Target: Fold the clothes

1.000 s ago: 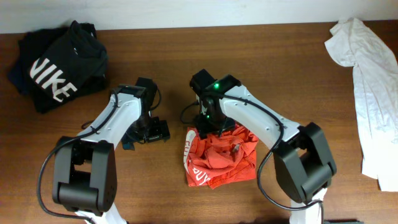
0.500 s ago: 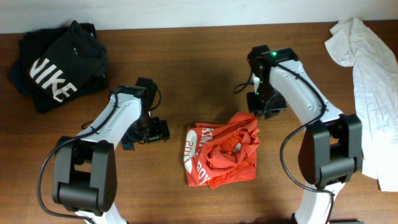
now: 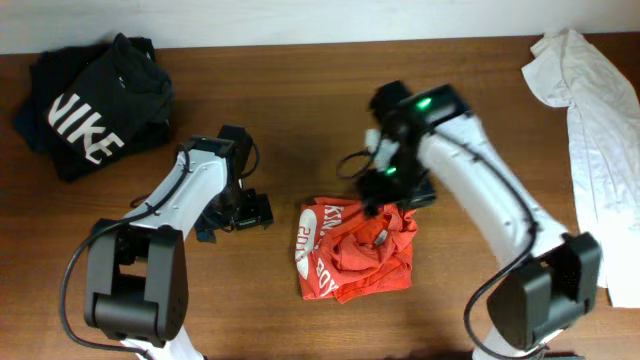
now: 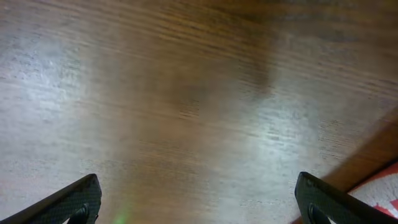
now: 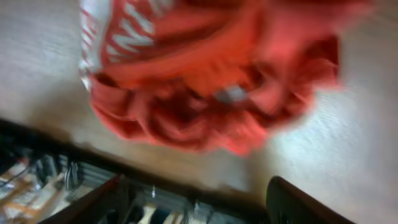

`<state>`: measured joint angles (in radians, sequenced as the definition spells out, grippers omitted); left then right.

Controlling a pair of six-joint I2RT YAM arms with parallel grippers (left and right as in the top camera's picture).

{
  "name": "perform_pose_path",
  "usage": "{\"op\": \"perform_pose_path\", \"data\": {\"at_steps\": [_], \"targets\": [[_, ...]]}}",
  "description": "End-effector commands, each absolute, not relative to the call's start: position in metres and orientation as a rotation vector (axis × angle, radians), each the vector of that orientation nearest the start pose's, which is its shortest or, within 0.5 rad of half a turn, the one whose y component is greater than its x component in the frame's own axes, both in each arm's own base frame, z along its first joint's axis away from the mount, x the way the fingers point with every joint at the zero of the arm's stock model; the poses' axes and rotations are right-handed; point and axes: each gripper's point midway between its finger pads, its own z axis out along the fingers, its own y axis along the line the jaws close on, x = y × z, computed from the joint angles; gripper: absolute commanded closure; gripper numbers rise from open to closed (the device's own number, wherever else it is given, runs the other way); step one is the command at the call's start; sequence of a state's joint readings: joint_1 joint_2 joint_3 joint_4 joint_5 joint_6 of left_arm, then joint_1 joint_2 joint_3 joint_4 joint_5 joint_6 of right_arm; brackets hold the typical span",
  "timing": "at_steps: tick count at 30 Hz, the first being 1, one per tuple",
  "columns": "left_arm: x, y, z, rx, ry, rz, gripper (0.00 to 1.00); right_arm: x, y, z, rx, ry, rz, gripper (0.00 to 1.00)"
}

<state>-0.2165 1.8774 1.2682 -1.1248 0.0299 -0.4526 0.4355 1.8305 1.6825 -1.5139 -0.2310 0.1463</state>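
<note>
The clothes, a red-orange T-shirt point(image 3: 355, 250) with white lettering along its left edge, lie crumpled in a heap on the table's middle. My right gripper point(image 3: 380, 190) hangs over the heap's back edge. In the blurred right wrist view its fingers stand apart, open, with the T-shirt point(image 5: 205, 81) ahead of the gripper point(image 5: 199, 205) and nothing between them. My left gripper point(image 3: 250, 212) rests open low over bare wood just left of the heap. In the left wrist view the gripper point(image 4: 199, 208) spans bare table, and a corner of the T-shirt point(image 4: 387, 186) shows at the lower right.
A black garment with white NIKE lettering point(image 3: 90, 110) lies bunched at the back left. A white garment point(image 3: 600, 130) stretches along the right edge of the table point(image 3: 300, 120). The right wrist view shows the table's front edge just below the shirt.
My right arm swung from the shirt out to the back right, pulling cloth that way, then came back over the shirt's back edge with its jaws open. The left arm has not moved.
</note>
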Motion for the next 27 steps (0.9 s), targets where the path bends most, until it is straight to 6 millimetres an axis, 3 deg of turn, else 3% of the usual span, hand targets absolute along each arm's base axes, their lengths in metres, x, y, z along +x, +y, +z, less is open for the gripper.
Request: {"op": "perform_pose_path", "data": {"at_steps": [1,3,5,7,9,10,12,13,15,19,21,23,25,27], "targets": [[0.285,-0.070,0.032,-0.371,3.288,0.030,0.01,0.235,0.203,0.127,-0.698,3.252,0.237,0.26],[0.285,-0.070,0.032,-0.371,3.288,0.029,0.01,0.222,0.213,0.109,-0.829,3.216,0.141,0.27],[0.285,-0.070,0.032,-0.371,3.288,0.030,0.01,0.222,0.212,0.093,-0.846,3.190,0.076,0.32],[0.284,-0.070,0.032,-0.360,3.293,0.030,0.01,0.221,0.208,0.076,-0.839,3.189,0.061,0.50],[0.285,-0.069,0.032,-0.359,3.293,0.030,0.01,0.220,0.207,0.062,-0.838,3.182,0.064,0.51],[0.285,-0.069,0.032,-0.359,3.293,0.030,0.01,0.220,0.205,0.061,-0.838,3.182,0.052,0.57],[0.285,-0.069,0.032,-0.359,3.293,0.030,0.01,0.226,0.197,0.061,-0.756,3.181,-0.044,0.88],[0.285,-0.069,0.032,-0.359,3.293,0.030,0.01,0.230,0.189,0.061,-0.718,3.180,-0.099,0.96],[0.285,-0.069,0.032,-0.359,3.293,0.030,0.01,0.231,0.173,0.066,-0.612,3.228,-0.145,0.96],[0.284,-0.069,0.032,-0.359,3.293,0.031,0.01,0.238,0.132,0.103,-0.288,3.281,-0.138,0.96],[0.285,-0.070,0.032,-0.359,3.292,0.030,0.01,0.231,0.104,0.130,-0.129,3.273,-0.109,0.96],[0.286,-0.070,0.032,-0.359,3.288,0.028,0.01,0.220,0.089,0.145,-0.060,3.278,-0.106,0.96],[0.286,-0.070,0.032,-0.358,3.289,0.028,0.01,0.215,0.084,0.142,-0.034,3.295,-0.115,0.94],[0.285,-0.070,0.032,-0.358,3.290,0.029,0.01,0.197,0.076,0.125,0.041,3.366,-0.175,0.90]]}}
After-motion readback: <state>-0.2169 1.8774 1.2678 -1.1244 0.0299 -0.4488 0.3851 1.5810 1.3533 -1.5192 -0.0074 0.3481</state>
